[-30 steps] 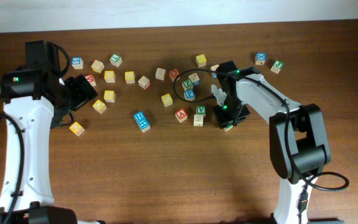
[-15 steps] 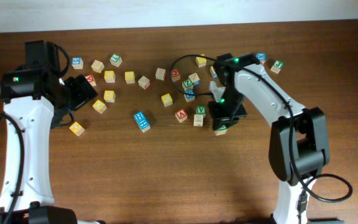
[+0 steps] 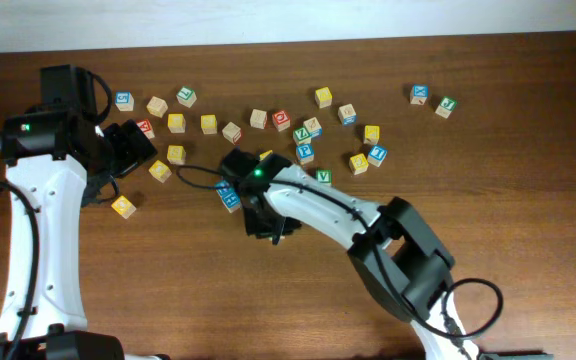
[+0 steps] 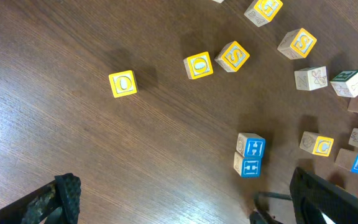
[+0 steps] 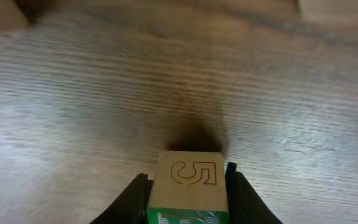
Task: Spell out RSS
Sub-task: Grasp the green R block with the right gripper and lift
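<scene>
My right gripper (image 5: 187, 196) is shut on a wooden block (image 5: 188, 180) with a carved figure that reads as 5 or S on its side and a green face on top. It is held low over bare wood. In the overhead view the right gripper (image 3: 271, 222) is left of centre, just right of the blue H blocks (image 3: 228, 195), and hides its block. My left gripper (image 4: 191, 214) is open and empty above the table. It sits at the far left in the overhead view (image 3: 128, 148). A yellow S block (image 4: 233, 56) lies next to a yellow O block (image 4: 198, 65).
Several letter blocks lie scattered across the far half of the table (image 3: 298, 300). Another yellow O block (image 4: 123, 83) lies alone at the left. Blue H blocks (image 4: 249, 154) lie near the right arm's black cable (image 3: 193, 172). Bare wood fills the near half.
My right arm has swung from the right cluster of blocks to left of centre, carrying its block. Blocks it covered at the right now show. The left arm has not moved.
</scene>
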### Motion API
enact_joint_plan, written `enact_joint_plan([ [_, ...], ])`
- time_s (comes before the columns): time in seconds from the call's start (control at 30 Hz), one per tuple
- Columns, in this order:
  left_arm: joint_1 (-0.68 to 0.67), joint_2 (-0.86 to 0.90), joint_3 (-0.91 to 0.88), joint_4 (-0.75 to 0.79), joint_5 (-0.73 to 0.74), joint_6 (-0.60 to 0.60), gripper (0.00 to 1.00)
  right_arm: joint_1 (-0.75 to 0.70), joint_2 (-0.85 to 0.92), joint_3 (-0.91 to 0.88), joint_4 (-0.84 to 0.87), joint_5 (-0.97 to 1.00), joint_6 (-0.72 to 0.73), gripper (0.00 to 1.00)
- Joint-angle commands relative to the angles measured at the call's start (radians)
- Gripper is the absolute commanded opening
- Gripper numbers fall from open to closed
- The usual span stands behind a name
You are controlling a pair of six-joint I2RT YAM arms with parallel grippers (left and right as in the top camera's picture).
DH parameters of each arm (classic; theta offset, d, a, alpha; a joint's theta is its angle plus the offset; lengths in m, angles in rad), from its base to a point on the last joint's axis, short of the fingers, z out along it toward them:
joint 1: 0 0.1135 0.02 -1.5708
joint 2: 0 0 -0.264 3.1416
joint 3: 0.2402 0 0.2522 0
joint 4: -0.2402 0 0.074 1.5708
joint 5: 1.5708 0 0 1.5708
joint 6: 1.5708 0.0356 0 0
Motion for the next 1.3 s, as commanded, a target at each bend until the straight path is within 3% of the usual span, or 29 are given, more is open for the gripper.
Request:
enact_joint_plan([
  [0.0,0.003,-0.006,0.005,0.001,-0.011,-0.002,0.99,0.004,0.016,0.009,-0.016,0.031,0.082,0.23],
  [0.33,0.003,-0.006,0.005,0.001,-0.011,-0.002,0.99,0.004,0.016,0.009,-0.070,-0.061,0.087,0.22],
  [0.6,0.003,-0.006,0.005,0.001,-0.011,-0.002,0.99,-0.016,0.015,0.022,-0.071,-0.068,0.079,0.36],
  [0.7,0.003,-0.006,0.005,0.001,-0.011,-0.002,0.99,-0.042,0.001,0.050,-0.071,-0.098,0.014,0.38],
  [0.93,0.003,-0.006,0.005,0.001,-0.011,-0.002,0.99,-0.016,0.005,0.035,-0.109,-0.101,0.011,0.35],
  [1.03,0.003,-0.006,0.005,0.001,-0.011,-0.002,0.99,0.005,0.005,0.035,-0.108,-0.100,0.014,0.42],
  [1.27,0.003,-0.006,0.005,0.001,-0.011,-0.002,0.99,0.005,0.007,0.023,-0.112,-0.097,0.014,0.37],
])
